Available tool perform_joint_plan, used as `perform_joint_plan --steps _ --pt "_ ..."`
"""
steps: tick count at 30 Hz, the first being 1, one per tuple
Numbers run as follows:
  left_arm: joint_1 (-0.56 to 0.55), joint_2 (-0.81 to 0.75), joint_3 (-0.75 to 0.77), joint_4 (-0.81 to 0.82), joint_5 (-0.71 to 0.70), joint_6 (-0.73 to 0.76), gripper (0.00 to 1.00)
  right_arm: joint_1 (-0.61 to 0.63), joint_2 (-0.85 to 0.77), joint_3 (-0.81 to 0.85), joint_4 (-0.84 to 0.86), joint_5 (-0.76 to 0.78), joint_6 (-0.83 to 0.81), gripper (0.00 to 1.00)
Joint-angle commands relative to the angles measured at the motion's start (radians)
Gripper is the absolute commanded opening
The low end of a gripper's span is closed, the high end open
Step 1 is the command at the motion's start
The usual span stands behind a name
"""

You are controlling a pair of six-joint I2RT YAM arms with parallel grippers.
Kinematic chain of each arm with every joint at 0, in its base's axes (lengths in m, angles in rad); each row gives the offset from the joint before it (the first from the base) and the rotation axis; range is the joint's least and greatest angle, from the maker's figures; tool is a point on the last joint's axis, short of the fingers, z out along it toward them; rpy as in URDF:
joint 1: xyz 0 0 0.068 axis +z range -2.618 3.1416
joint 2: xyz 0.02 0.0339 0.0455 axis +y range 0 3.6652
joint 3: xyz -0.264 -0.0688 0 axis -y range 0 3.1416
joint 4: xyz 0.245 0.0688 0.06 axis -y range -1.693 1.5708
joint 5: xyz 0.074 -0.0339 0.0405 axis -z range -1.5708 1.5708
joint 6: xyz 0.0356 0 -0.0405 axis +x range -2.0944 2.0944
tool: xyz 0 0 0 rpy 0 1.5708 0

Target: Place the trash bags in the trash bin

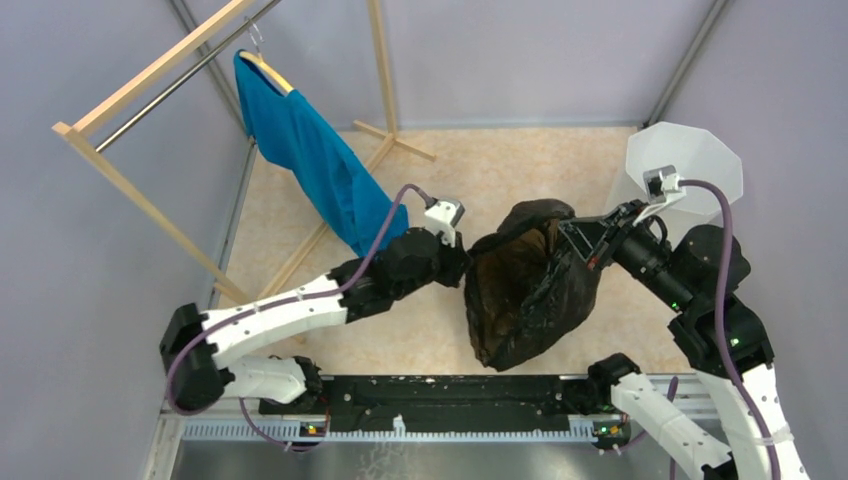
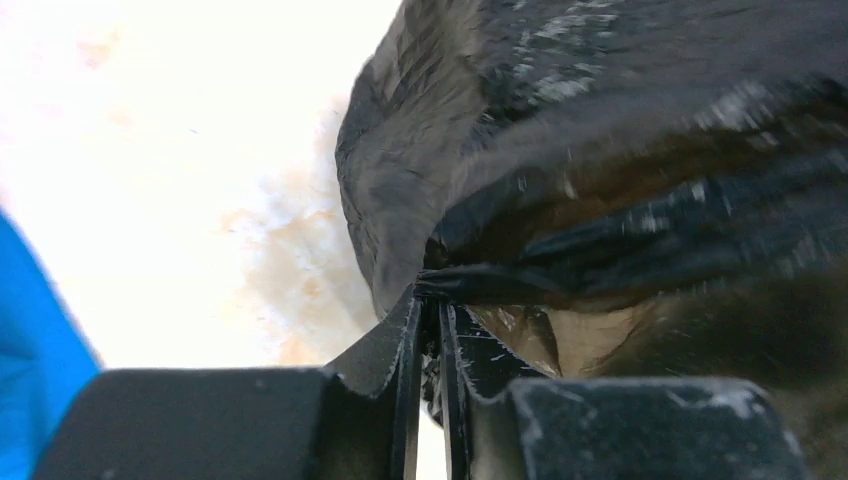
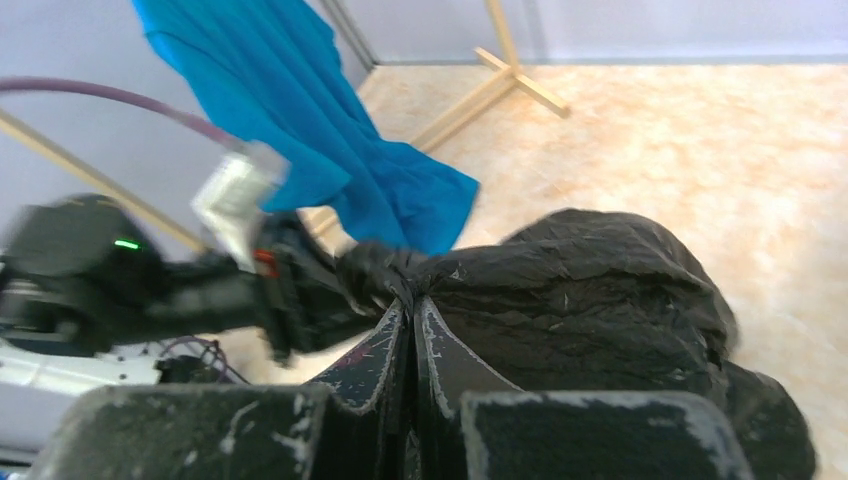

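A black crinkled trash bag [image 1: 530, 290] hangs in mid-table between my two grippers, its mouth held open, brownish inside. My left gripper [image 1: 462, 262] is shut on the bag's left rim; in the left wrist view the film [image 2: 600, 180] is pinched at the fingertips [image 2: 430, 300]. My right gripper [image 1: 580, 243] is shut on the bag's right rim; the right wrist view shows the bag [image 3: 590, 290] bunched at its closed tips [image 3: 412, 305]. The frosted-white trash bin [image 1: 690, 165] stands at the far right, behind the right arm.
A blue T-shirt [image 1: 310, 155] hangs from a wooden clothes rack [image 1: 130, 95] at the far left, its foot [image 1: 395, 140] reaching toward mid-table. It also shows in the right wrist view [image 3: 300, 120]. Grey walls close in the table on three sides.
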Motion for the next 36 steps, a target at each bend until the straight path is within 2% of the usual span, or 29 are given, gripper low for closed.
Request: perform_joint_plan --steps 1,4,6,9,14,18,22,24,25,27,30,34,36 --pt "0.0 -0.157 0.118 -0.217 -0.072 0.196 0.11 0.005 -0.037 -0.039 -0.075 0.147 -0.066 0.07" --pt "0.002 -0.202 0.172 -0.336 -0.135 0.27 0.0 0.005 -0.037 -0.064 -0.075 0.175 -0.061 0.14" --pt "0.001 -0.228 0.18 -0.36 -0.161 0.312 0.0 0.005 -0.02 -0.061 -0.08 0.18 -0.055 0.22" --pt "0.001 -0.264 0.135 -0.346 -0.204 0.377 0.0 0.005 0.028 -0.002 -0.121 0.208 -0.072 0.54" --pt "0.002 -0.306 0.052 -0.315 -0.315 0.424 0.0 0.005 0.103 0.171 -0.236 0.309 -0.163 0.68" --pt "0.001 -0.348 0.037 -0.342 -0.329 0.428 0.0 0.005 0.139 0.274 -0.273 0.458 -0.217 0.73" --pt "0.001 -0.412 0.01 -0.329 -0.353 0.441 0.0 0.005 0.234 0.307 -0.247 0.727 -0.245 0.73" --pt "0.001 -0.439 -0.003 -0.321 -0.36 0.442 0.0 0.006 0.33 0.354 -0.258 0.872 -0.267 0.73" --pt "0.001 -0.473 -0.017 -0.315 -0.372 0.438 0.0 -0.029 0.487 0.422 -0.277 0.98 -0.307 0.71" --pt "0.0 -0.492 -0.023 -0.313 -0.382 0.434 0.0 -0.102 0.563 0.457 -0.29 0.943 -0.292 0.72" --pt "0.001 -0.518 -0.026 -0.305 -0.375 0.432 0.0 -0.182 0.641 0.489 -0.298 0.807 -0.228 0.72" --pt "0.001 -0.54 -0.038 -0.292 -0.344 0.429 0.0 -0.191 0.731 0.499 -0.269 0.865 -0.224 0.7" --pt "0.0 -0.541 -0.04 -0.288 -0.315 0.427 0.0 -0.215 0.746 0.482 -0.224 0.873 -0.23 0.65"
